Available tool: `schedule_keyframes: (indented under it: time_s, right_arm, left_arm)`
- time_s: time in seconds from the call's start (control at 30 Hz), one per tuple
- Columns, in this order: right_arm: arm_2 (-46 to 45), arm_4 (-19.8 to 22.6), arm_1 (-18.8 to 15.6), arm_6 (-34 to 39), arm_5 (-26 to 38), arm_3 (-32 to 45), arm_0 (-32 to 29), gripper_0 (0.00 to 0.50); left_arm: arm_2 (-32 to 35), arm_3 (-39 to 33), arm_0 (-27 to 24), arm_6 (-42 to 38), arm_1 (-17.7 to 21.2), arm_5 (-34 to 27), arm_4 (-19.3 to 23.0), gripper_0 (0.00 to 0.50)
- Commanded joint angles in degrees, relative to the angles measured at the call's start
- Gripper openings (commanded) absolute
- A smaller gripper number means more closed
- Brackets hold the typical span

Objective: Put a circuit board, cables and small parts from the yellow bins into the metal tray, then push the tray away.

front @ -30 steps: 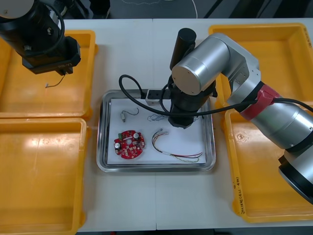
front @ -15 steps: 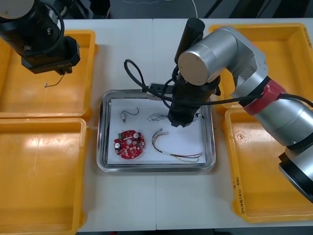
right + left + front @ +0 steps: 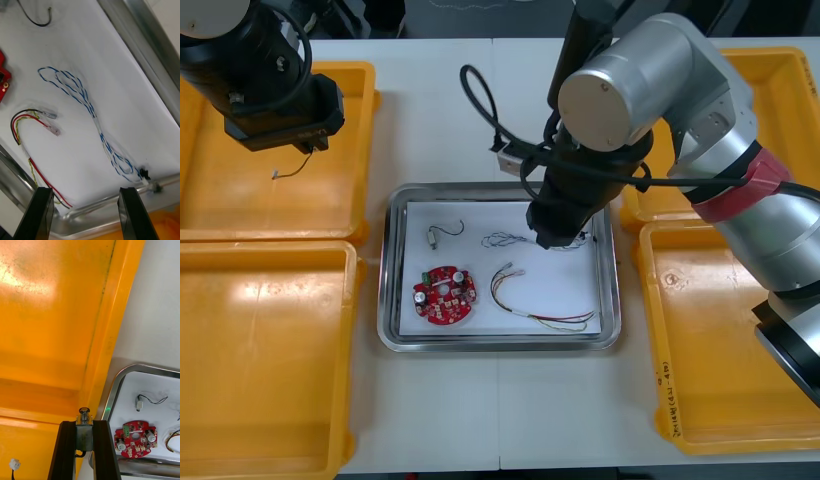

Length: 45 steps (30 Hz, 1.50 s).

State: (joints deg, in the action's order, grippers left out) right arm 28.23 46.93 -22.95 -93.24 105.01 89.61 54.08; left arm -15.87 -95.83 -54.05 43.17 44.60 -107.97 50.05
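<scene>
**Front view:** At the middle of the table (image 3: 440, 110), a metal tray (image 3: 385, 270), with yellow bins (image 3: 260, 350) along both side edges. On the tray's white floor:
- a round red circuit board (image 3: 446, 296) by the near left corner
- a wired metal part (image 3: 436, 237) toward the far left corner
- a red and yellow cable (image 3: 525, 300) along the near edge
- a blue and white cable (image 3: 502, 239) nearer the far edge

Looming over the tray's far right corner, the right arm (image 3: 630, 90) (bulky enough to hide that corner and part of the blue and white cable). Over the far left bin (image 3: 210, 200), the left arm (image 3: 260, 70).

**Right wrist view:** Right gripper (image 3: 85, 204) above the tray, fingers (image 3: 39, 213) spread wide with nothing between them. Below, the blue and white cable (image 3: 90, 108) looped across the white floor, the red and yellow cable (image 3: 26, 120) just beside it, and the tray rim (image 3: 150, 33) beyond.

**Left wrist view:** Left gripper (image 3: 84, 442) clamped on a small metal part (image 3: 84, 429), over the far left bin's inner wall (image 3: 101, 333). Past that wall, the tray's far left corner (image 3: 120, 378), with the circuit board (image 3: 135, 438) and wired metal part (image 3: 139, 403) inside.
</scene>
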Motion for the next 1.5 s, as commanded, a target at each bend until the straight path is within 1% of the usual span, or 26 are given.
schedule_keyframes:
  time_s: [0.03,0.2,0.4,0.53,0.63,0.73,0.77,0.83,0.93,1.03,1.13,1.27,1.33,1.5]
  right_arm:
    - [-6.2,-0.7,-1.7,3.9,4.6,1.8,0.1,0.5]
    - [-7.0,-1.1,-3.2,7.9,5.0,2.8,-0.6,0.5]
    - [-9.0,-1.4,-6.8,14.9,5.0,8.9,-4.7,0.5]
    - [-10.0,-1.8,-9.1,19.2,5.0,13.4,-7.6,0.5]
    - [-11.4,-1.3,-10.4,21.3,5.0,15.6,-9.5,0.5]
    - [-14.5,0.5,-11.4,23.3,5.0,17.0,-11.8,0.5]
    - [-16.1,1.6,-11.7,23.5,5.0,17.2,-12.8,0.5]
    - [-17.6,2.4,-12.0,23.6,5.0,17.3,-13.4,0.5]
    - [-21.6,5.4,-13.5,23.8,5.0,17.6,-15.1,0.5]
    - [-23.8,6.9,-14.8,24.1,5.0,19.1,-16.6,0.5]
    - [-25.1,7.0,-16.3,24.5,5.0,21.4,-18.7,0.5]
    - [-26.7,7.3,-18.8,25.7,5.0,24.7,-22.4,0.5]
    - [-27.4,7.5,-19.4,26.0,5.0,25.6,-23.7,0.5]
    - [-30.3,7.5,-20.5,27.1,5.0,27.6,-28.2,0.5]
  left_arm:
    - [1.9,-2.1,0.0,-3.9,2.3,-0.5,1.2,0.0]
    - [1.8,-3.1,0.0,-4.3,2.0,-1.5,1.3,0.0]
    - [2.1,-6.5,1.9,-5.3,0.8,-1.7,-0.1,0.0]
    - [5.1,-9.6,4.7,-6.1,-1.8,-1.7,-1.7,0.0]
    - [7.1,-12.6,7.3,-6.3,-3.6,-1.7,-3.4,0.0]
    - [7.8,-15.8,9.7,-6.6,-5.7,-1.7,-5.5,0.0]
    - [7.7,-16.7,10.3,-6.8,-6.5,-1.7,-6.3,0.0]
    - [7.8,-17.3,10.7,-7.0,-7.3,-2.0,-7.0,0.0]
    - [7.7,-18.3,11.0,-7.4,-10.3,-2.0,-9.5,0.0]
    - [7.6,-18.8,10.9,-7.7,-12.5,-2.0,-11.3,0.0]
    - [7.3,-18.9,10.9,-8.2,-14.3,-2.0,-12.6,0.0]
    - [4.4,-18.9,10.7,-9.4,-15.2,-2.0,-14.6,0.0]
    - [3.9,-18.9,10.6,-9.8,-15.7,-2.0,-15.2,0.0]
    - [3.2,-18.1,10.5,-10.2,-18.8,-2.0,-18.0,0.0]
